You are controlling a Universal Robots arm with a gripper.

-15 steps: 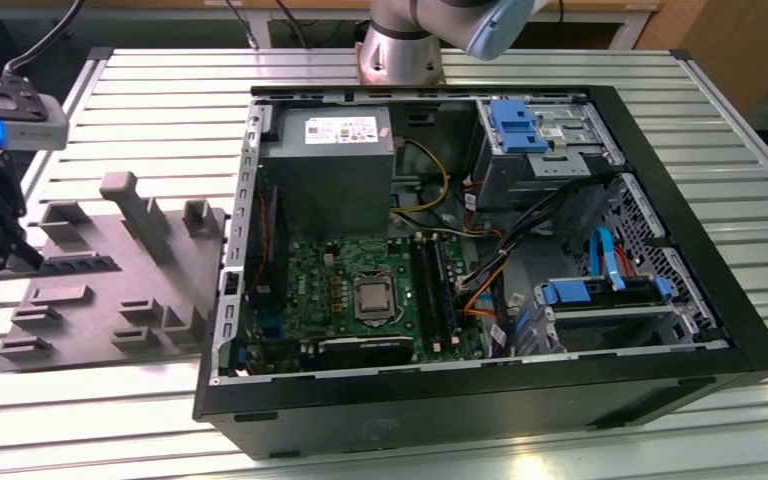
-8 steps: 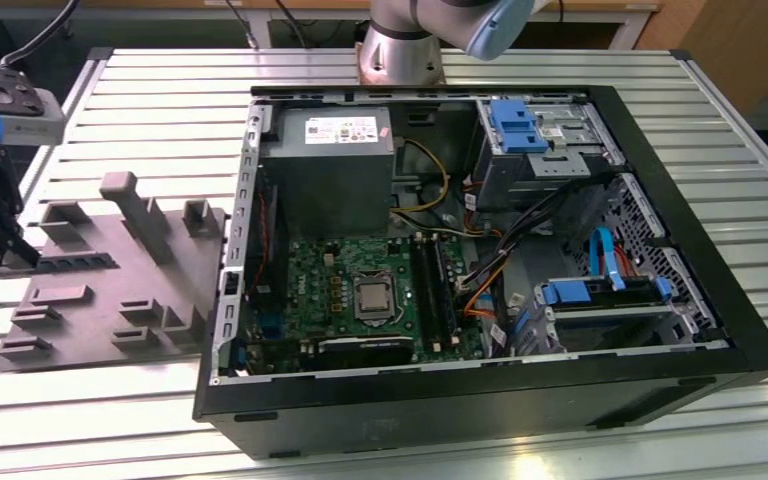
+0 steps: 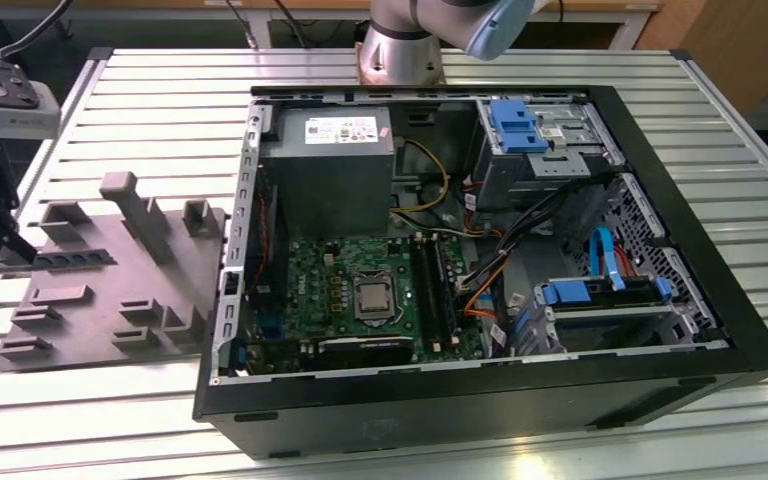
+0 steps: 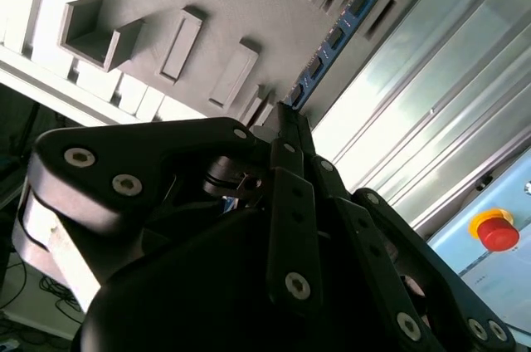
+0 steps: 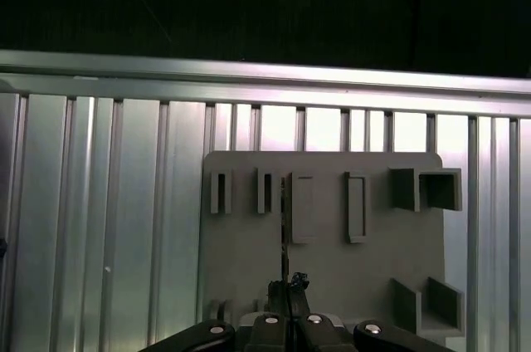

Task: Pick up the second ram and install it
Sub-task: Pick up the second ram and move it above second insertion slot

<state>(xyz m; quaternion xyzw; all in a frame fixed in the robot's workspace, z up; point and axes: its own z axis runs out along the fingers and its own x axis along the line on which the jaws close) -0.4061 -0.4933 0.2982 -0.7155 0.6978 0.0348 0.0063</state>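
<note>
The claw [image 5: 288, 287] looks clenched on the near end of the second ram [image 4: 330, 43], held on edge above the grey tray [image 3: 91, 330] by the bench [image 3: 171, 100] edge at the exterior view's left: best carried straight and untwisted, clear of the tray's walls.

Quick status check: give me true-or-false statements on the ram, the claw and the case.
The second ram is held above the grey tray. True.
The claw hangs over the computer case. False: it is at the tray, at the ram's end.
The claw is wide open. False: it is shut on the ram.
The case is open, its motherboard exposed. True.
The tray lies on the exterior view's right of the case. False: on its left.
</note>
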